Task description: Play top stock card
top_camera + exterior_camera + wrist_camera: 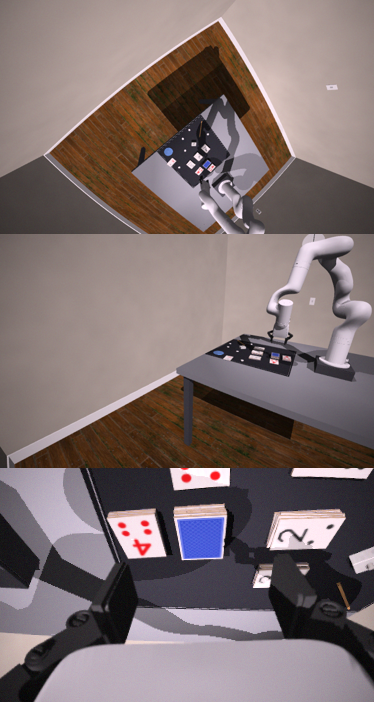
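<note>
The face-down stock (200, 537) has a blue back and lies on the black card cloth (252, 355); it also shows in the top and exterior views (206, 164) (274, 355). A face-up red 4 (136, 533) lies beside it, and a red card (200, 477) lies beyond it. A pile topped by a black 2 (305, 529) lies on the other side. Another pile (264, 575) is partly hidden behind my finger. My gripper (201, 577) (279, 340) is open and empty. It hangs above the cloth's edge near the stock.
A blue disc (218, 352), a lone card (228, 357), a pencil (241, 342), a small white box (242, 346) and several small white tokens lie on the cloth. The arm's base (334, 367) stands on the grey table beside the cloth.
</note>
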Motion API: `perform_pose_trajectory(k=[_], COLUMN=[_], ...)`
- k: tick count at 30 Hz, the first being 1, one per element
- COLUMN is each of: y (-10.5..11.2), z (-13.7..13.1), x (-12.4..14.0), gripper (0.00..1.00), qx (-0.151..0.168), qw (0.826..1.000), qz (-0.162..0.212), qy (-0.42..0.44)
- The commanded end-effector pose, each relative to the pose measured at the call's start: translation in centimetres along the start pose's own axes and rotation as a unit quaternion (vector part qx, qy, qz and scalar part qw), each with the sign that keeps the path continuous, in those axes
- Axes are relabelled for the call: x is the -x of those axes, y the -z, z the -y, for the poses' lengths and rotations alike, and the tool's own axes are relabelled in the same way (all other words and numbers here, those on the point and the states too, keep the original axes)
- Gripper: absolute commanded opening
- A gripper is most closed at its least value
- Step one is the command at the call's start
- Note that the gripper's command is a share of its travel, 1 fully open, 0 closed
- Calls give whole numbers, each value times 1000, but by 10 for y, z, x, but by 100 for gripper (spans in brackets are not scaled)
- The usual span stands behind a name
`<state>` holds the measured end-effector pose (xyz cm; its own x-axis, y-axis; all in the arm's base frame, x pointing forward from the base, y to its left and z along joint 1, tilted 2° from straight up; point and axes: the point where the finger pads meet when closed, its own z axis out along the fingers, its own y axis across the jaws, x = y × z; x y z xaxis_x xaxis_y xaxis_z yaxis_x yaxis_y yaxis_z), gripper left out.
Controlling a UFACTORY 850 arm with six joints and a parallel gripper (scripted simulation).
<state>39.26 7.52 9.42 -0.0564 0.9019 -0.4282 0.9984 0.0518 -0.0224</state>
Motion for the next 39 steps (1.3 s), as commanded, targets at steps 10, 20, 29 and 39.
perform_pose_trajectory(k=[10, 20, 29, 39], y=[1, 1, 1, 1], z=[-1, 0, -1, -2], x=[0, -1, 0, 0], gripper=[100, 100, 100, 100], qx=[3, 0, 2, 4], qw=[991, 983, 980, 978], qz=[-137, -183, -200, -208], qy=[0, 1, 0, 0])
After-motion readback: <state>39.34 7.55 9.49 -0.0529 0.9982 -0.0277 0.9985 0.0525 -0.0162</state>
